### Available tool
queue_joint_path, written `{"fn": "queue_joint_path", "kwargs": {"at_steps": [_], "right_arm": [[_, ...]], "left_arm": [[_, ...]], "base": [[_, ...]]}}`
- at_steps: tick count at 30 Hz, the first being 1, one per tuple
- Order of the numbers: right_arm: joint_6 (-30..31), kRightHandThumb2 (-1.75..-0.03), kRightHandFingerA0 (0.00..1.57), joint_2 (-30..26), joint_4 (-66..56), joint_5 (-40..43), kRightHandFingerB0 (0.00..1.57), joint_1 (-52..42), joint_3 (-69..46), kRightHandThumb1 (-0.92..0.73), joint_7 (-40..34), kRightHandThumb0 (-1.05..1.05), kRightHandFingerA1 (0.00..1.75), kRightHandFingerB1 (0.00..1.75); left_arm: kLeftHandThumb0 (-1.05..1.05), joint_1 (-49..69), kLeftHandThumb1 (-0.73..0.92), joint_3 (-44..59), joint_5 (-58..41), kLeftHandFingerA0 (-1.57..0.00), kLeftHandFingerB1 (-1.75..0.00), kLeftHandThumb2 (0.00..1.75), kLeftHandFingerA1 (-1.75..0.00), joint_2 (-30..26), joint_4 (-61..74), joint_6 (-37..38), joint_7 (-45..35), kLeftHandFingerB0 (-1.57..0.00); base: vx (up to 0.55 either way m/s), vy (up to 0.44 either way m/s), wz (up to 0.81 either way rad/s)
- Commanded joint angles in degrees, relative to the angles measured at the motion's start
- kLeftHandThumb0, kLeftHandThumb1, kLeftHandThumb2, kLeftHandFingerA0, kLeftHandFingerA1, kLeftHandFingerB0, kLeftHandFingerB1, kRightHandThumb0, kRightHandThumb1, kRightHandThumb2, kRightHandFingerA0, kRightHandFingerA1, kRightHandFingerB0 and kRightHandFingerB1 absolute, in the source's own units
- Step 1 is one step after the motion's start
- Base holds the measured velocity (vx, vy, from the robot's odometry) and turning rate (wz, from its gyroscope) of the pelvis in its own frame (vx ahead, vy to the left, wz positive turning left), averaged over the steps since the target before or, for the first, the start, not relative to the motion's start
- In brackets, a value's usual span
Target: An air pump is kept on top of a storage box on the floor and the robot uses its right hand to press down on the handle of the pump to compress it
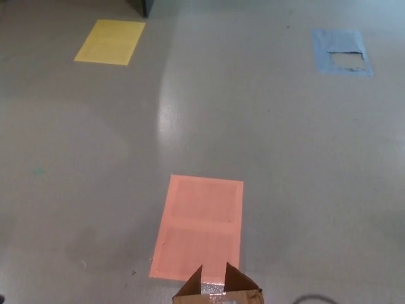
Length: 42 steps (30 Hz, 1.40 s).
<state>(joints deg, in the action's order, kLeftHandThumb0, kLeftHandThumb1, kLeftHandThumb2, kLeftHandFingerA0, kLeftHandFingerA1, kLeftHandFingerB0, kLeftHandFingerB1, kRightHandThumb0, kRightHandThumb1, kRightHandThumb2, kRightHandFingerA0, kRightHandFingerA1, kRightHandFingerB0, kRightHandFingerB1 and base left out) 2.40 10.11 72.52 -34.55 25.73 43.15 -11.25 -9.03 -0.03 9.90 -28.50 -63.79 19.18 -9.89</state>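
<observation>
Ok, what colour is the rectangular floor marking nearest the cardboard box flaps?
Salmon orange: the rectangular taped floor patch just above the brown cardboard box flaps, in the head view.

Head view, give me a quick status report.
Both hands out of view. No pump visible; only cardboard box flaps at the bottom edge. Orange floor patch ahead, nothing blocking.

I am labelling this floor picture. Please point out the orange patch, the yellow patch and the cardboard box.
orange patch (199, 227), head view, its middle.
yellow patch (110, 42), head view, its middle.
cardboard box (240, 278), head view, its right flap.
</observation>
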Motion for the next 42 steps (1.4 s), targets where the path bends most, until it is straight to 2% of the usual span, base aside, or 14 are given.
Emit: {"fn": "queue_joint_path", "kwargs": {"at_steps": [1,5,9,16,22,24,28,31,32,33,34,37,41,42], "right_arm": [[-5.33,-1.12,0.0,-3.92,-7.8,1.27,0.0,8.23,-5.38,-0.81,-2.93,-0.9,0.12,0.09],[-5.72,-1.05,0.0,-10.01,-30.92,2.12,0.0,11.05,-11.27,-0.76,0.88,-0.8,0.19,0.17],[-6.31,-1.1,0.0,-13.52,-45.51,4.1,0.0,12.55,-16.24,-0.78,4.41,-0.81,0.21,0.18],[-5.96,-1.13,0.0,-18.11,-65.8,6.72,0.0,12.73,-23.4,-0.84,9.27,-0.91,0.08,0.06],[-8.02,-1.12,0.0,-21.8,-80.72,11.85,0.0,12.61,-32.27,-0.84,9.87,-0.89,0.06,0.05],[-8.77,-1.13,0.0,-23.47,-86.15,12.0,0.0,11.17,-39.05,-0.85,5.28,-0.87,0.11,0.08],[-7.71,-1.11,0.01,-24.76,-86.5,13.35,0.0,10.76,-43.83,-0.81,3.6,-0.85,0.17,0.1],[-9.3,-1.07,0.07,-27.53,-79.59,16.69,0.06,8.68,-48.98,-0.79,2.07,-0.87,0.2,0.11],[-8.96,-1.05,0.06,-27.71,-77.05,17.72,0.06,7.87,-50.35,-0.75,1.62,-0.79,0.24,0.2],[-8.59,-1.05,0.06,-27.5,-75.68,18.29,0.06,7.48,-51.1,-0.75,1.39,-0.79,0.24,0.2],[-10.94,-1.04,0.02,-27.43,-69.9,18.58,0.02,6.66,-51.71,-0.71,-0.87,-0.69,0.36,0.28],[-12.43,-1.02,0.07,-26.91,-60.27,18.38,0.01,5.19,-51.93,-0.68,-2.57,-0.7,0.44,0.32],[-15.24,-0.97,0.04,-26.5,-44.87,18.73,0.03,5.92,-52.3,-0.66,-2.62,-0.69,0.43,0.34],[-15.81,-0.97,0.12,-26.47,-39.76,18.18,0.0,6.9,-52.02,-0.65,-3.52,-0.71,0.46,0.37]], "left_arm": [[-0.57,-4.41,0.86,-0.09,0.15,-0.3,-0.3,0.65,-0.35,-0.75,-0.59,-0.81,-0.03,-0.21],[-0.55,-7.05,0.86,0.5,-0.48,-0.29,-0.3,0.65,-0.35,-0.95,-0.9,-1.38,-0.45,-0.21],[-0.55,-9.06,0.86,0.26,-0.05,-0.29,-0.31,0.65,-0.35,-1.42,-1.01,-1.52,-0.3,-0.22],[-0.55,-12.13,0.86,0.58,-0.28,-0.28,-0.3,0.65,-0.35,-1.89,-1.4,-2.07,-0.57,-0.21],[-0.55,-16.46,0.87,0.78,-0.28,-0.26,-0.3,0.66,-0.35,-2.4,-1.88,-3.57,-0.52,-0.19],[-0.55,-17.37,0.88,0.9,-0.3,-0.25,-0.29,0.66,-0.34,-2.81,-2.14,-3.47,-0.52,-0.18],[-0.55,-18.71,0.88,0.98,-0.28,-0.25,-0.29,0.66,-0.33,-3.13,-2.76,-3.47,-0.52,-0.19],[-0.57,-19.61,0.88,0.57,0.36,-0.24,-0.28,0.66,-0.32,-3.38,-3.35,-3.86,0.13,-0.19],[-0.57,-19.87,0.88,0.65,0.27,-0.24,-0.28,0.66,-0.32,-3.34,-3.49,-3.94,0.17,-0.19],[-0.57,-20.04,0.88,0.75,0.15,-0.24,-0.28,0.66,-0.32,-3.3,-3.59,-4.0,0.16,-0.19],[-0.57,-20.33,0.87,0.98,-0.11,-0.24,-0.28,0.66,-0.32,-3.26,-4.09,-3.89,0.0,-0.19],[-0.57,-20.56,0.87,0.84,0.06,-0.25,-0.28,0.66,-0.32,-3.17,-4.53,-3.77,0.22,-0.19],[-0.57,-20.64,0.87,0.74,0.11,-0.25,-0.28,0.66,-0.32,-2.91,-4.99,-3.65,0.54,-0.2],[-0.58,-20.57,0.87,0.81,0.03,-0.25,-0.28,0.66,-0.32,-3.08,-5.01,-3.56,0.38,-0.19]], "base": [[0.0,0.0,0.0],[0.0,0.0,0.0],[0.0,0.0,0.0],[0.0,0.0,0.0],[0.0,0.0,0.0],[0.0,0.0,0.0],[0.0,0.0,0.0],[0.0,0.0,0.0],[0.0,0.0,0.0],[0.0,0.0,0.0],[0.0,0.0,0.0],[0.0,0.0,0.0],[0.0,0.0,0.0],[0.0,0.0,0.0]]}}
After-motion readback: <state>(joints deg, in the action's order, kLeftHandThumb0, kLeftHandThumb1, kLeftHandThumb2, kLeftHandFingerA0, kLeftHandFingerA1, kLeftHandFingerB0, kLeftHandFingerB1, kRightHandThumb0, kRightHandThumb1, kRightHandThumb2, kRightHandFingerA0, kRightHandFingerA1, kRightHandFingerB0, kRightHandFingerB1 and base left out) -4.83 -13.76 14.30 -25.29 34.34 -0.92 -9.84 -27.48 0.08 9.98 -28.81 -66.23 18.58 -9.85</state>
